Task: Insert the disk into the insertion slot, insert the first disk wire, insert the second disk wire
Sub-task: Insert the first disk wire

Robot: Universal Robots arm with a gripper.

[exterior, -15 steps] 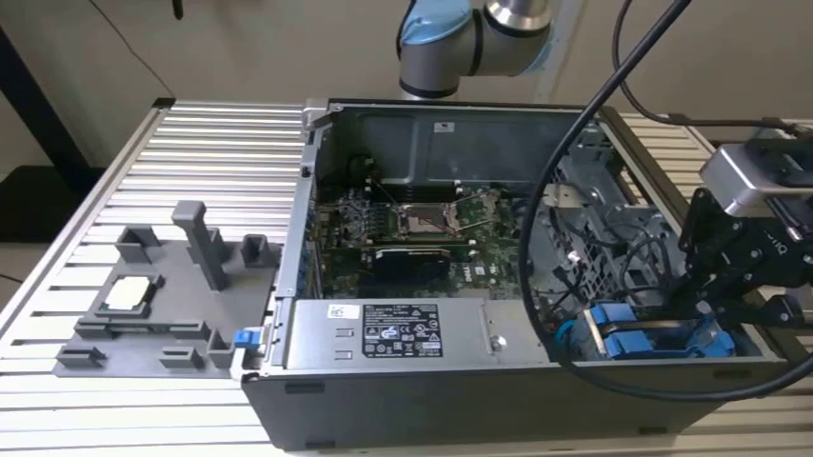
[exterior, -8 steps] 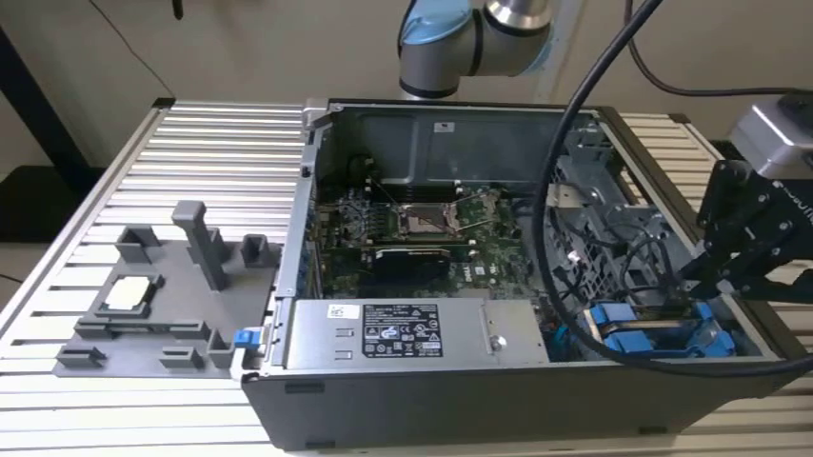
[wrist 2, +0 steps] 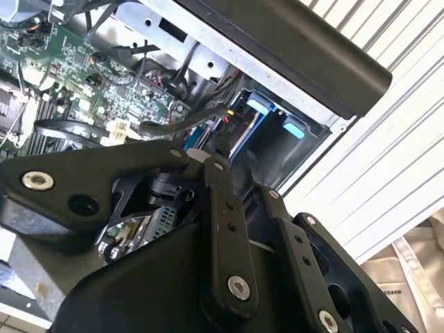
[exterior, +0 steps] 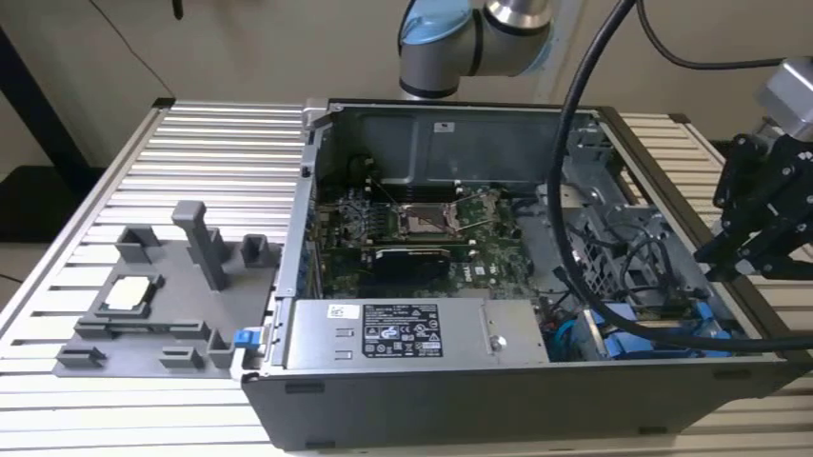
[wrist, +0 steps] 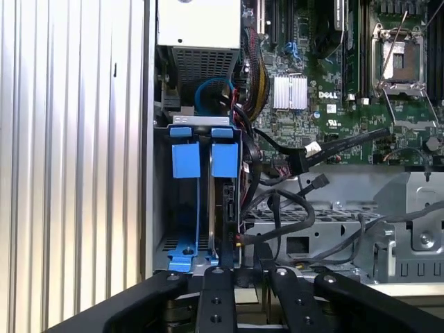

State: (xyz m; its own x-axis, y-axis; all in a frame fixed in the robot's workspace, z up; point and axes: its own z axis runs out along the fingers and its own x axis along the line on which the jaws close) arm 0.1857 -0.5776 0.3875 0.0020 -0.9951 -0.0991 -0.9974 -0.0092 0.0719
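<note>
The slatted aluminium table (exterior: 204,143) lies under everything, spreading well away from the pincer (exterior: 740,259) toward the exterior view's left. On it stands the open computer case (exterior: 508,400), and the pincer hangs over the case wall at the exterior view's right, carried by the arm (exterior: 464,38), whose base rises behind the case. Inside the case, the green motherboard (exterior: 420,243) lies well apart from the pincer toward the exterior view's left. The grey labelled power-supply box (exterior: 387,333) is nearer the camera than the board and also apart from the pincer. Farthest from the pincer, outside the case, a grey fixture tray (exterior: 178,319) sits on the table with upright posts. Just below the pincer is the insertion slot (wrist: 186,208), a dark metal bay with two blue tabs side by side. One compartment is bare. In the other, on the motherboard side, the disk (wrist: 227,208) shows edge-on as a narrow dark slab seated in the bay. Black cables (wrist: 333,146) with loose connectors lie near the pincer, between the bay and the board, one meeting the slab at its end near the pincer. The pincer is partly open; whether it is pinching anything, I cannot tell.
</note>
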